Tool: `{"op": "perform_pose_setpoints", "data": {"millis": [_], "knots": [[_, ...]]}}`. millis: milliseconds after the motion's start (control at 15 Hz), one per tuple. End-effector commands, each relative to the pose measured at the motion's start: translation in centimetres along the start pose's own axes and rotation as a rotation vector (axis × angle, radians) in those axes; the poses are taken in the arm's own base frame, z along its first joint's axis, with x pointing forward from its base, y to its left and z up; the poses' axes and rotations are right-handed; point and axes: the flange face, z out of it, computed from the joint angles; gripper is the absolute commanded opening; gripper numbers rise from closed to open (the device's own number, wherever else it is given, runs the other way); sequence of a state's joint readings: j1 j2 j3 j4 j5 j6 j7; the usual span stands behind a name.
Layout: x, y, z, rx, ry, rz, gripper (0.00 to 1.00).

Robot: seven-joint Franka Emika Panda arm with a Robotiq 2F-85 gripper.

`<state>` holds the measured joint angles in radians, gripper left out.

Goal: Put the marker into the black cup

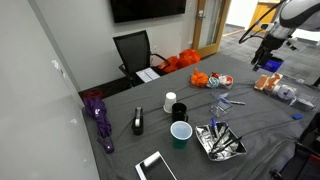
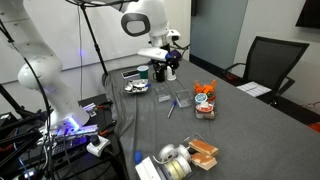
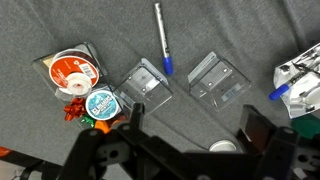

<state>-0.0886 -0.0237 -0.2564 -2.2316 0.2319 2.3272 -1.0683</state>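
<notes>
We see the gripper (image 3: 190, 135) spread wide and holding nothing in the wrist view. The marker (image 3: 160, 38) lies on the grey table (image 3: 60, 25) at its 12 o'clock, blue cap between two clear plastic trays (image 3: 146, 83). In an exterior view the black cup (image 1: 179, 111) stands upright mid-table, with the white cup (image 1: 168, 101) at its 10 o'clock and the green cup (image 1: 180, 133) at 6. An office chair (image 1: 133, 50) stands beyond the far edge.
</notes>
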Motion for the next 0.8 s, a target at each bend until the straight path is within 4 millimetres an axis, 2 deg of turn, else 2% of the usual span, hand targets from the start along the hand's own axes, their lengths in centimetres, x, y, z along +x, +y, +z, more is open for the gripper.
{"op": "perform_pose_setpoints", "data": {"millis": [0, 533, 733], "knots": [[-0.4, 1.3, 2.5, 0.012, 0.012, -0.007, 1.0], [-1.6, 3.3, 9.1, 0.022, 0.032, -0.078, 1.0], [-1.9, 3.3, 11.8, 0.024, 0.03, -0.087, 1.0]]}}
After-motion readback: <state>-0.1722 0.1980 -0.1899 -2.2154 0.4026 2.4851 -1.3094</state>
